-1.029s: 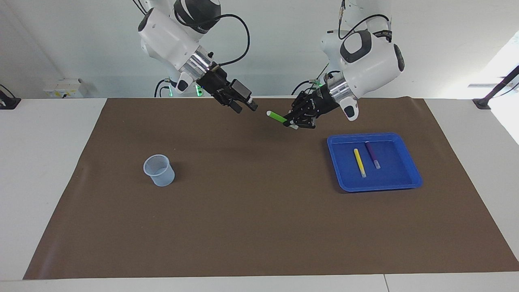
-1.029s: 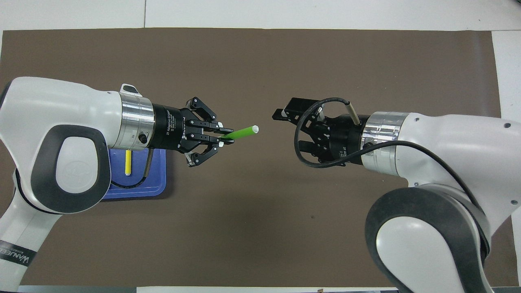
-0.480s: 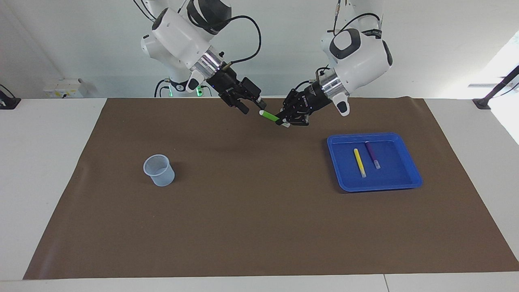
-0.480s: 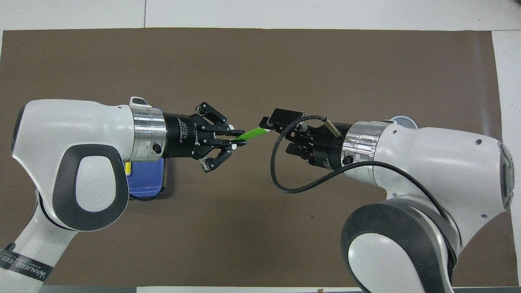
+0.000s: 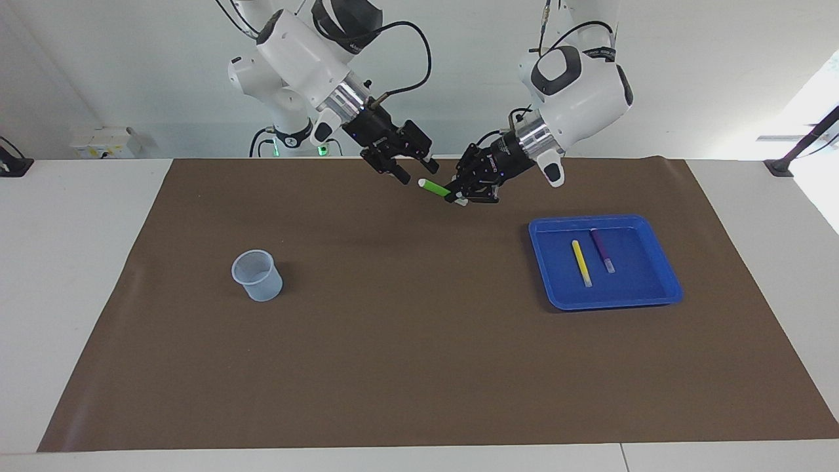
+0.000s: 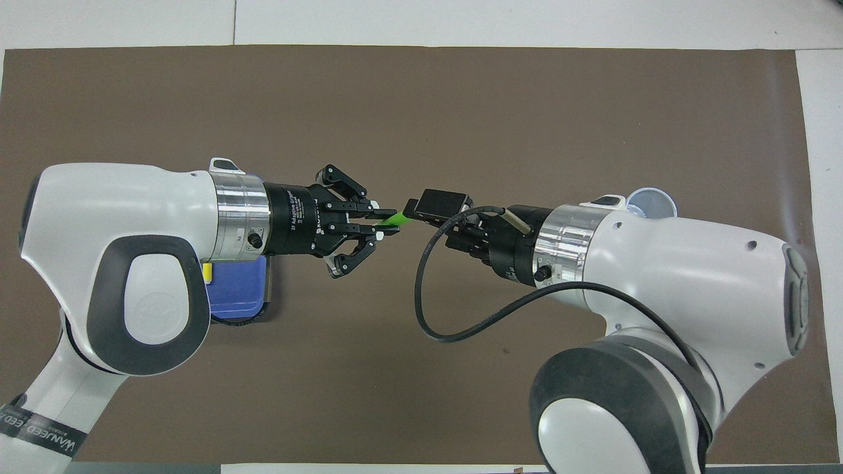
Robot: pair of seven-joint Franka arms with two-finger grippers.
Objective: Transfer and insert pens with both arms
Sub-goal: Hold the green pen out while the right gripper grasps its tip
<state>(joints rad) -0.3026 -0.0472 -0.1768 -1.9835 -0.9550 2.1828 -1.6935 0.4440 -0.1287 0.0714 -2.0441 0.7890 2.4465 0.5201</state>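
Note:
My left gripper point(image 5: 452, 195) point(image 6: 382, 222) is shut on one end of the green pen point(image 5: 434, 189) point(image 6: 395, 219), holding it in the air over the mat between the two arms. The pen's pale tip points at my right gripper point(image 5: 416, 172) point(image 6: 413, 213). That gripper is open, its fingers close to the pen's free end. In the overhead view the free end is hidden under the right gripper. The yellow pen point(image 5: 581, 262) point(image 6: 207, 271) and the purple pen point(image 5: 602, 250) lie side by side in the blue tray point(image 5: 603, 303) point(image 6: 237, 309).
A pale translucent cup point(image 5: 257, 275) point(image 6: 652, 201) stands upright on the brown mat point(image 5: 419, 367) toward the right arm's end. The blue tray sits toward the left arm's end. In the overhead view the arms cover most of the tray and cup.
My right gripper has moved in toward the left gripper until its fingers are close to the green pen's free end. The left gripper shifted slightly toward it early on, then held still.

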